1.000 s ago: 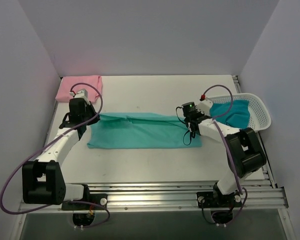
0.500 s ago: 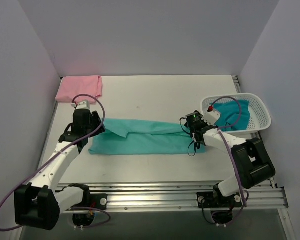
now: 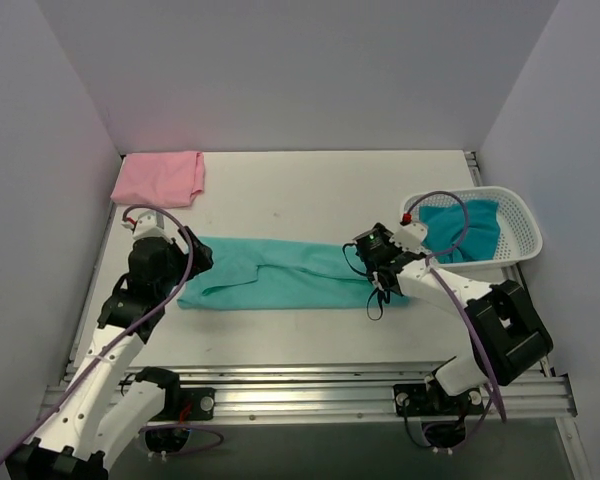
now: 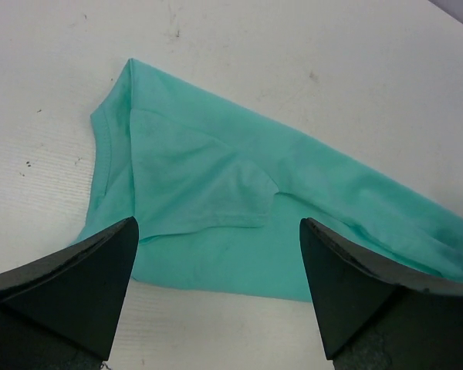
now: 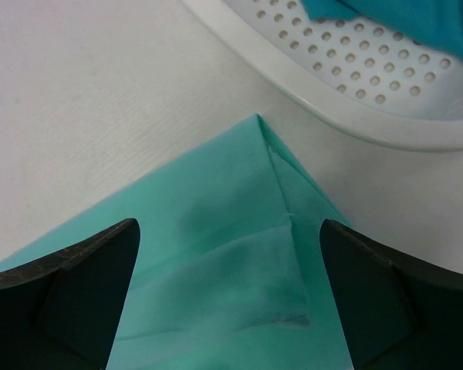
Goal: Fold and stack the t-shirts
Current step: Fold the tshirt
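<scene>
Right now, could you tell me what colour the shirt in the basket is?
The shirt is darker teal, clearest in the top view.

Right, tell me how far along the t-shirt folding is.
Done: the pale pink t-shirt looks folded at the far-left corner. In hand: the light mint-green t-shirt lies folded lengthwise into a long strip; the left gripper and right gripper stand open over its ends, holding nothing. Left: folding that strip shorter, the darker teal t-shirt in the white plastic mesh basket, and stacking.
</scene>
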`<state>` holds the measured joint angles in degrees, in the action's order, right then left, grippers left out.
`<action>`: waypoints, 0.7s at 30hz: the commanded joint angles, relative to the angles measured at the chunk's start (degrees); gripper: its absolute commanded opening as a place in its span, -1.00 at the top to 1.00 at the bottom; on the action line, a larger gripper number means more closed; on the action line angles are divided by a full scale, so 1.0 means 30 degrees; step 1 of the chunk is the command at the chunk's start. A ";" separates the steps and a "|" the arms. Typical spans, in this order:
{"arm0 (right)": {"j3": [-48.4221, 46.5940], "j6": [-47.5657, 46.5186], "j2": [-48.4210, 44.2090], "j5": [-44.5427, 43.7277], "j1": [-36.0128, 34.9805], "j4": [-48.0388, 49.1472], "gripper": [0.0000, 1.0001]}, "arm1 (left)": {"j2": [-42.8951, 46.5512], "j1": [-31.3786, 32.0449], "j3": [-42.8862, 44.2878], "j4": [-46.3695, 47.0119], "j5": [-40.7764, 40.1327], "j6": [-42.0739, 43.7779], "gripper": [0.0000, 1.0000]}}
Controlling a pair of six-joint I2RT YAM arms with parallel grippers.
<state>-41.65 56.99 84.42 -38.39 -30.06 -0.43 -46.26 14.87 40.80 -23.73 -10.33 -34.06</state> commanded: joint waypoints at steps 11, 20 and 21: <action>-0.2639 -0.1507 0.0242 -0.1558 -0.0496 0.0787 -0.59 | -0.2711 0.0110 -0.1295 0.4655 0.0337 -0.1009 -0.88; -0.2582 -0.1041 0.2122 -0.1820 -0.0379 0.0526 -0.54 | -0.4413 0.0140 -0.1207 0.5799 0.0190 -0.0950 -0.88; -0.2524 -0.0690 0.2384 -0.2431 -0.0350 -0.0289 -0.52 | -0.4472 0.0140 -0.1206 0.5828 0.0191 -0.0950 -0.89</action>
<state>-48.49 52.90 90.48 -40.45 -31.20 2.83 -59.16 14.98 36.16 -10.28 -9.82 -36.69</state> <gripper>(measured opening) 0.768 0.942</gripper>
